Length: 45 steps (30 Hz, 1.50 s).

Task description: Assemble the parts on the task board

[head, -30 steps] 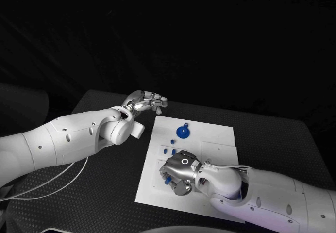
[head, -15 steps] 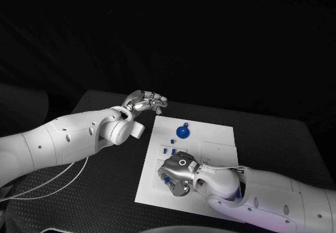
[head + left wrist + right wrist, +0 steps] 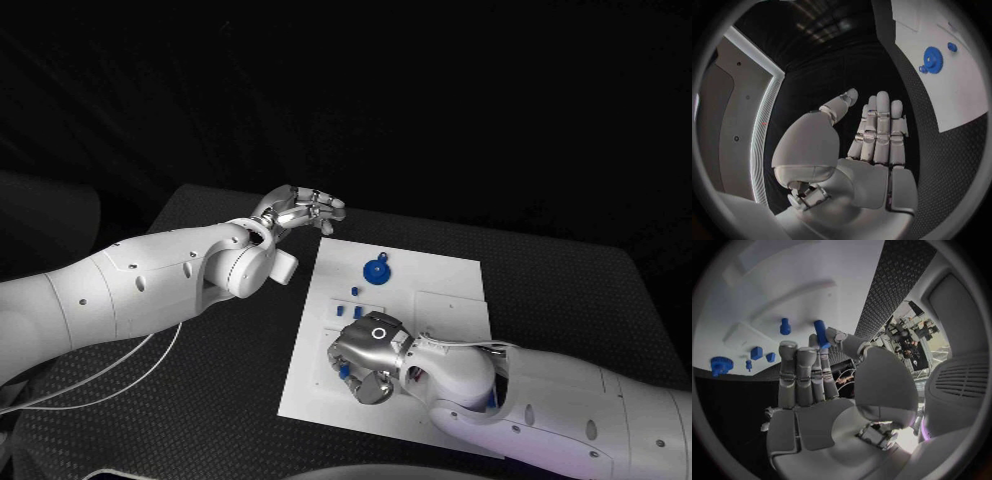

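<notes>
The white task board (image 3: 440, 285) lies mid-table. A blue gear (image 3: 375, 272) sits on its far part, with small blue pieces (image 3: 346, 308) just nearer. My right hand (image 3: 368, 355) hovers low over the board's near half. In the right wrist view it pinches a blue peg (image 3: 820, 333) between thumb and a finger, the other fingers straight. Beyond it another blue peg (image 3: 785, 326) stands in the board (image 3: 786, 280). My left hand (image 3: 300, 212) hangs off the board's far left corner and holds nothing. Its fingers (image 3: 879, 125) lie straight, and the gear (image 3: 932, 60) shows beyond them.
The black table (image 3: 216, 390) runs wide on the board's left, crossed near its front by a white cable (image 3: 108, 385). The board carries pale raised outlines (image 3: 440, 300) on its right half. My right forearm (image 3: 577, 405) covers the board's near right corner.
My right hand has shifted slightly over the board's near half, still with the peg. The left hand has not moved.
</notes>
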Tool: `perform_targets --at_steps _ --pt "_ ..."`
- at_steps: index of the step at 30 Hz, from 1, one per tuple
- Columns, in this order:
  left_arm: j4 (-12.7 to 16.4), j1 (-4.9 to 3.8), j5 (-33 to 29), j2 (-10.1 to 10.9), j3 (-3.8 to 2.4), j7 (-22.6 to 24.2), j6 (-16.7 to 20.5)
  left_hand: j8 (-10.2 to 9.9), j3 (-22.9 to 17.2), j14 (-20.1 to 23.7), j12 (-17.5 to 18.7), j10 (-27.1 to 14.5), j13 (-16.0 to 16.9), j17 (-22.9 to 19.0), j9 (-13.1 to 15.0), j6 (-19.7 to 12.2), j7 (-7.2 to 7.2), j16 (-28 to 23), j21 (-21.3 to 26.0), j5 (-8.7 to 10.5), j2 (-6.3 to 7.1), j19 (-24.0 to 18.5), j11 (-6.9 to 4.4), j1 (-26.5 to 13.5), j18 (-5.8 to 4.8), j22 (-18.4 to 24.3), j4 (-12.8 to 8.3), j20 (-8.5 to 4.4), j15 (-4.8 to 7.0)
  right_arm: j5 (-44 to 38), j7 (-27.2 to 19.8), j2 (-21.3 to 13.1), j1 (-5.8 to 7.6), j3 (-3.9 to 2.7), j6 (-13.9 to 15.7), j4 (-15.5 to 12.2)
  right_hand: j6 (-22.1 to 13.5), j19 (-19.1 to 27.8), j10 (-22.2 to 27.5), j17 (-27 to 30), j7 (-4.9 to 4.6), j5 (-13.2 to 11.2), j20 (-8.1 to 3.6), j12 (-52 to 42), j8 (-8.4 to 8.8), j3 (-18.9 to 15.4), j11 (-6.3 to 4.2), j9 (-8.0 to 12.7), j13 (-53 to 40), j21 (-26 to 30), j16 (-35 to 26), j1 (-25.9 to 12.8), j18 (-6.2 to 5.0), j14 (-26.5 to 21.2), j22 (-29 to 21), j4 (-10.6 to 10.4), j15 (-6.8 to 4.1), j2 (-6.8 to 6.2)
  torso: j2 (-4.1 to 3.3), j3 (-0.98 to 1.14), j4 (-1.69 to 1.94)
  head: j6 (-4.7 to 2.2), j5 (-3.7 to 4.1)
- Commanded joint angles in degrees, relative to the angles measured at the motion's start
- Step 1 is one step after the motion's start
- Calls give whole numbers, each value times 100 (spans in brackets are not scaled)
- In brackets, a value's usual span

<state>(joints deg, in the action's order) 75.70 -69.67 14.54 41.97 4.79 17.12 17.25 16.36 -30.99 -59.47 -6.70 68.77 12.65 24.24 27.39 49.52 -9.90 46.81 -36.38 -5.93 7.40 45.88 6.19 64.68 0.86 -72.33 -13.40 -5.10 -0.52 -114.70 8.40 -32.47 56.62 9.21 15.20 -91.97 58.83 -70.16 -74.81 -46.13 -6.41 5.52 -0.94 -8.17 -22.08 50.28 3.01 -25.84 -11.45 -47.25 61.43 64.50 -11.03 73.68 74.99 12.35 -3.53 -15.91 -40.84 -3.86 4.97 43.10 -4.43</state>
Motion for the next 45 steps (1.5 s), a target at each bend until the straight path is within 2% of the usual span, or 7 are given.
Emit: perform_targets --at_steps 1,5,32,35,38,39,45 --pt "14 -3 -28 -9 -4 30 -75 5 9 -45 13 19 -8 6 -8 -42 -2 -22 34 -25 0 41 -8 -43 87 -5 27 10 -12 197 -129 -4 -46 42 31 15 -185 86 232 6 -71 -156 -28 134 110 -250 58 50 93 -34 -37 -223 -397 -26 106 83 74 -100 -1 3 -2 -7 5" --pt "17 -3 -28 -6 -4 25 -80 4 9 -45 13 19 -8 7 -9 -45 -3 -23 35 -25 0 41 -8 -42 87 -6 27 10 -12 195 -82 -4 -46 42 142 19 -412 205 472 1 -178 -234 -38 274 249 -504 160 112 165 2 -54 -299 -397 -128 98 221 167 -115 -2 3 1 -6 12" --pt "-22 -3 -36 -21 -3 27 -80 -18 10 -50 13 18 -12 29 -19 -91 -21 -36 46 -19 -1 46 -8 -39 87 -17 29 10 -12 411 -156 -247 -42 30 706 -164 -542 276 607 -17 -238 -253 -25 331 312 -549 218 147 236 18 -20 -341 -397 -207 94 262 222 -132 -2 1 1 -42 45" --pt "-19 -3 -36 -21 -3 25 -91 -18 9 -51 14 18 -12 30 -19 -92 -22 -37 46 -19 -2 46 -8 -38 88 -18 28 9 -12 540 -223 -299 -42 17 903 -195 -554 278 613 -20 -241 -253 -26 332 315 -567 219 148 241 14 -13 -357 -397 -208 96 274 223 -135 -1 6 3 -57 63" --pt "-29 -3 -36 -19 -3 28 -87 -17 9 -51 13 18 -13 31 -19 -92 -22 -38 47 -19 -2 46 -8 -37 88 -18 28 9 -12 794 -328 -405 -37 -57 1097 -256 -576 277 627 -23 -251 -259 -25 336 321 -621 225 150 250 6 -3 -417 -397 -211 99 283 228 -135 -2 7 2 -70 83" --pt "-31 -3 -36 -15 -3 31 -84 -17 9 -51 13 18 -13 31 -19 -92 -22 -38 47 -19 -2 46 -8 -37 88 -19 28 9 -12 871 -359 -451 -27 -128 1123 -285 -577 275 625 -24 -252 -261 -25 334 318 -638 225 148 252 3 1 -441 -397 -209 99 279 228 -134 -1 6 1 -82 92" --pt "-65 -3 -37 1 -1 36 -88 -14 11 -52 13 20 -13 35 -18 -88 -21 -40 49 -18 -2 47 -8 -40 87 -21 30 10 -12 1739 -462 -877 270 -406 1029 -476 -554 254 543 -25 -241 -255 -32 278 291 -681 199 134 238 -15 19 -528 -397 -197 96 203 205 -127 2 3 -12 -144 187"
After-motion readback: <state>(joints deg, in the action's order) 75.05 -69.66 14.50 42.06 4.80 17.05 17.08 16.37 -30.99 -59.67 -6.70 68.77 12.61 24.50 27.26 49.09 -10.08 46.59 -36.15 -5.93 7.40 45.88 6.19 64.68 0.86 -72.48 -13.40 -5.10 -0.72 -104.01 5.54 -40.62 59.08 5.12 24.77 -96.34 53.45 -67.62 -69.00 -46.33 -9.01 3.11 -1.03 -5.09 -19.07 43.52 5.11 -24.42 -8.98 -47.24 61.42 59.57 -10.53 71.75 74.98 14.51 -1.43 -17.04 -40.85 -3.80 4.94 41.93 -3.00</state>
